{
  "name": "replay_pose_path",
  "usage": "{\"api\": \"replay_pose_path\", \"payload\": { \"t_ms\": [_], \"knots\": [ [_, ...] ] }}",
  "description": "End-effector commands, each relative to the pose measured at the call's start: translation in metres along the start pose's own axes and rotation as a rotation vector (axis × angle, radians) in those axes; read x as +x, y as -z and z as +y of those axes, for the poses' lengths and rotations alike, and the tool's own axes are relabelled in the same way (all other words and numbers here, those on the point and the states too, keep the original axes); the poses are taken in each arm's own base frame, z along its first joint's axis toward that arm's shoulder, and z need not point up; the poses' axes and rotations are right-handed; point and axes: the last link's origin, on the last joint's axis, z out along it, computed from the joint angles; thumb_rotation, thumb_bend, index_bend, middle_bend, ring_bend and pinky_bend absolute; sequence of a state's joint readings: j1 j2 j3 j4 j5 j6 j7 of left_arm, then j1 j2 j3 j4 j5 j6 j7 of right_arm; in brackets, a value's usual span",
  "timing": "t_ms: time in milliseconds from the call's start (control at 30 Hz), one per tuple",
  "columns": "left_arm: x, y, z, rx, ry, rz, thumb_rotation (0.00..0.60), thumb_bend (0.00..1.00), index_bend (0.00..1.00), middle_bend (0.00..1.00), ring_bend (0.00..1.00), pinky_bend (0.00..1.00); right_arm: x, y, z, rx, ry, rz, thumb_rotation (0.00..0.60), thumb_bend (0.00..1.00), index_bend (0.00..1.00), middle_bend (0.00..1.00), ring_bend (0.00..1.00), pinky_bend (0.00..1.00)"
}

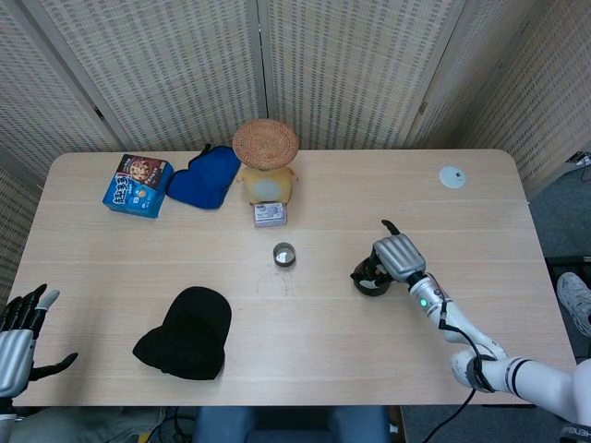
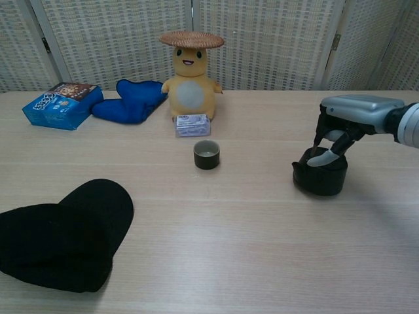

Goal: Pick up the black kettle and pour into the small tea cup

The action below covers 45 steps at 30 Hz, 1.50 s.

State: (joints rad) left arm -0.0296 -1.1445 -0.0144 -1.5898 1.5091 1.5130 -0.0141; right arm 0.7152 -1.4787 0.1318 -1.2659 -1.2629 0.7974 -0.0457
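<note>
A light wooden table [image 1: 111,277] stands in front of woven folding screens. Near its middle sits the small tea cup [image 1: 284,255], dark and upright, with its mouth open to the ceiling.

To the right of the cup, well apart from it, the black kettle [image 2: 320,173] stands upright on the tabletop. The robot's right hand [image 2: 347,116] is over the kettle, palm down, with its fingers [image 2: 323,157] curled down into the top of the kettle. From the head view the hand covers most of the kettle, so I cannot tell for certain whether the fingers are truly clamped on it or only touching it.

The left hand [image 1: 20,332] is far from the cup, beyond the near left corner of the table, released, fingers spread and holding nothing.

Behind the cup stands a yellow plush toy [image 2: 191,82] wearing a woven straw hat, with a small pale box [image 2: 192,125] just in front of it. Left of the toy lie a blue cloth [image 2: 132,100] and a blue snack packet [image 2: 62,104]. Nearer than the cup and to its left lies a black beanie [image 2: 62,232]. A small white disc [image 1: 452,176] lies far beyond the kettle.
</note>
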Motion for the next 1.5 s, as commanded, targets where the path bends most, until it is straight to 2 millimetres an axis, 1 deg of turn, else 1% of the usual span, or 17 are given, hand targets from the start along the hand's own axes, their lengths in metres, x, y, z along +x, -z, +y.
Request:
{"api": "replay_pose_path", "payload": {
  "t_ms": [33, 167, 233, 333, 367, 400, 467, 567, 633, 733, 867, 1000, 1067, 1133, 1267, 1333, 1500],
  "knots": [
    [0.001, 0.0, 0.0, -0.002, 0.002, 0.002, 0.586, 0.1, 0.09, 0.0, 0.04, 0.0, 0.007, 0.001, -0.001, 0.011, -0.034, 0.017, 0.385, 0.0, 1.0, 1.0, 0.91, 0.07],
    [0.001, 0.0, 0.001, -0.005, 0.001, 0.002, 0.551, 0.09, 0.09, 0.0, 0.04, 0.0, 0.012, 0.004, -0.002, 0.017, -0.058, 0.033, 0.375, 0.0, 1.0, 1.0, 0.93, 0.13],
    [0.001, 0.0, 0.002, -0.006, 0.0, 0.001, 0.552, 0.09, 0.09, 0.0, 0.05, 0.0, 0.013, 0.007, -0.003, 0.022, -0.065, 0.033, 0.377, 0.0, 1.0, 1.0, 0.93, 0.16],
    [0.0, -0.001, 0.003, -0.008, -0.001, 0.0, 0.555, 0.09, 0.09, 0.0, 0.04, 0.0, 0.014, 0.009, -0.005, 0.029, -0.063, 0.031, 0.377, 0.0, 1.0, 1.0, 0.93, 0.17],
    [0.0, -0.002, 0.003, -0.009, -0.001, 0.0, 0.555, 0.09, 0.09, 0.0, 0.04, 0.0, 0.014, 0.01, -0.006, 0.032, -0.062, 0.031, 0.375, 0.02, 1.0, 1.0, 0.93, 0.17],
    [0.0, -0.002, 0.004, -0.01, -0.001, -0.001, 0.555, 0.09, 0.09, 0.0, 0.04, 0.0, 0.015, 0.011, -0.006, 0.035, -0.063, 0.032, 0.375, 0.04, 1.0, 1.0, 0.93, 0.18],
    [0.0, -0.002, 0.004, -0.01, -0.003, -0.001, 0.565, 0.09, 0.09, 0.0, 0.04, 0.0, 0.015, 0.012, -0.007, 0.038, -0.057, 0.035, 0.374, 0.12, 1.0, 1.0, 0.93, 0.19],
    [0.001, -0.002, 0.004, -0.01, -0.002, 0.002, 0.587, 0.09, 0.09, 0.0, 0.05, 0.0, 0.016, 0.013, -0.008, 0.043, -0.05, 0.042, 0.375, 0.27, 1.0, 1.0, 0.93, 0.21],
    [0.001, -0.002, 0.003, -0.009, -0.002, 0.003, 0.587, 0.09, 0.09, 0.0, 0.05, 0.0, 0.016, 0.013, -0.009, 0.045, -0.047, 0.047, 0.374, 0.34, 1.0, 1.0, 0.93, 0.23],
    [0.001, -0.002, 0.003, -0.008, -0.001, 0.003, 0.587, 0.09, 0.09, 0.0, 0.04, 0.0, 0.017, 0.012, -0.01, 0.05, -0.04, 0.057, 0.373, 0.39, 1.0, 1.0, 0.93, 0.26],
    [0.001, -0.001, 0.003, -0.008, -0.001, 0.007, 0.587, 0.09, 0.09, 0.0, 0.05, 0.0, 0.018, 0.011, -0.012, 0.052, -0.027, 0.065, 0.372, 0.42, 1.0, 1.0, 0.93, 0.3],
    [0.002, -0.001, 0.002, -0.007, -0.002, 0.01, 0.591, 0.09, 0.09, 0.0, 0.04, 0.0, 0.022, 0.007, -0.013, 0.05, -0.016, 0.076, 0.372, 0.43, 1.0, 1.0, 0.93, 0.35],
    [0.002, -0.001, 0.002, -0.006, 0.0, 0.012, 0.59, 0.09, 0.09, 0.0, 0.04, 0.0, 0.025, 0.004, -0.014, 0.049, -0.004, 0.078, 0.371, 0.43, 1.0, 1.0, 0.93, 0.39],
    [0.001, 0.0, 0.001, -0.004, 0.002, 0.013, 0.588, 0.09, 0.09, 0.0, 0.04, 0.0, 0.029, -0.001, -0.017, 0.049, -0.001, 0.081, 0.368, 0.44, 1.0, 1.0, 0.92, 0.46],
    [0.001, 0.001, 0.0, 0.0, 0.002, 0.014, 0.59, 0.09, 0.09, 0.0, 0.04, 0.0, 0.035, -0.01, -0.022, 0.052, 0.009, 0.078, 0.368, 0.45, 1.0, 1.0, 0.92, 0.54],
    [0.0, 0.002, 0.0, 0.003, 0.003, 0.013, 0.591, 0.09, 0.09, 0.0, 0.04, 0.0, 0.037, -0.016, -0.025, 0.055, 0.013, 0.071, 0.372, 0.46, 1.0, 1.0, 0.92, 0.6],
    [0.0, 0.003, -0.001, 0.009, 0.006, 0.014, 0.591, 0.09, 0.09, 0.0, 0.04, 0.0, 0.04, -0.031, -0.033, 0.066, 0.041, 0.05, 0.38, 0.46, 1.0, 1.0, 0.91, 0.61]
  ]
}}
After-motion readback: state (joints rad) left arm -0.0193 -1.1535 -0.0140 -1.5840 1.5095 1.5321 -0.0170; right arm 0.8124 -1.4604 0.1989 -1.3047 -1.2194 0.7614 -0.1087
